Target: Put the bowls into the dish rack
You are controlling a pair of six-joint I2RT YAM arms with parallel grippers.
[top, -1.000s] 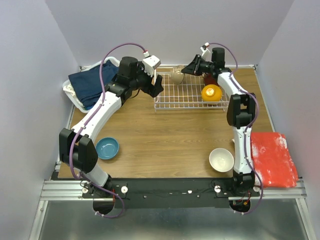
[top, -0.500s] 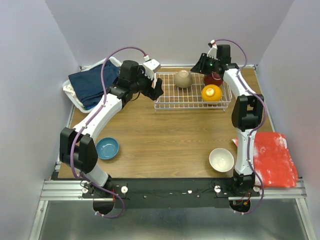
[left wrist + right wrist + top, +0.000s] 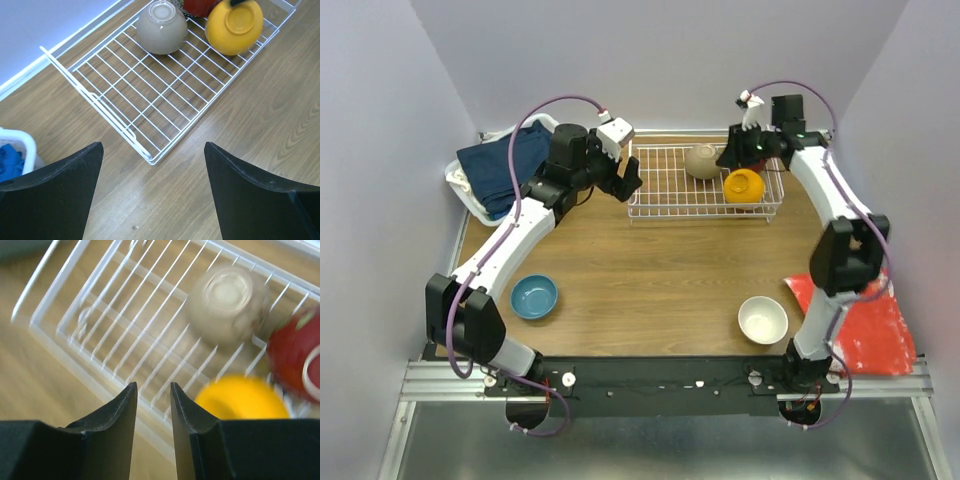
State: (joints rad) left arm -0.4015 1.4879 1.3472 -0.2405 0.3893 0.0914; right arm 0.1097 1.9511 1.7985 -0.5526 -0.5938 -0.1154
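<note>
Near left on the tabletop (image 3: pixel 650 270): blue bowl (image 3: pixel 535 296), upright. Next, left pincer (image 3: pixel 153 146) spread wide, empty, hovering just off the dish rack (image 3: pixel 658 192) at its left corner. In the rack: cream bowl (image 3: pixel 701 161) and orange bowl (image 3: pixel 743 185), both upside down, with a red bowl (image 3: pixel 296 352) behind. Above them, right pincer (image 3: pixel 153 390) narrowly parted, pinching nothing. Near right: white bowl (image 3: pixel 763 319), upright on the tabletop. The bowls are probably rigid, glossy and breakable; pinch across the rim wall.
</note>
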